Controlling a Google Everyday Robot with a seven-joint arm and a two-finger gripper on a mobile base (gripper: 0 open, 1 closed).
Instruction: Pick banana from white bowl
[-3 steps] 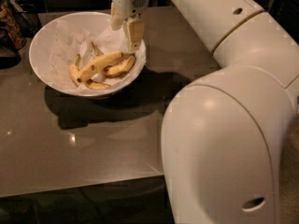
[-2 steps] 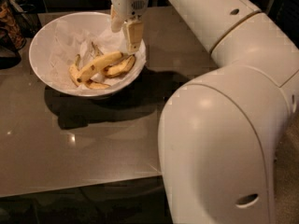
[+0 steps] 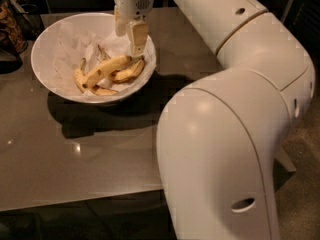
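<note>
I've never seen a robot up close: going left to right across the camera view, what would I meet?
Dark clutter at the edge, white bowl, banana lying in it, gripper hanging over the bowl's right side by the banana's right end, then the robot's big white arm.

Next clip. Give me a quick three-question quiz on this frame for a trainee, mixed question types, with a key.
1. Over which part of the white bowl is the gripper? A: left rim. B: right side, by the banana's upper end. C: front rim.
2. True or false: the banana hangs in the air, clear of the white bowl.
3. Fill in: the white bowl is lined with crumpled white ____.
Key: 1 B; 2 false; 3 paper.
</note>
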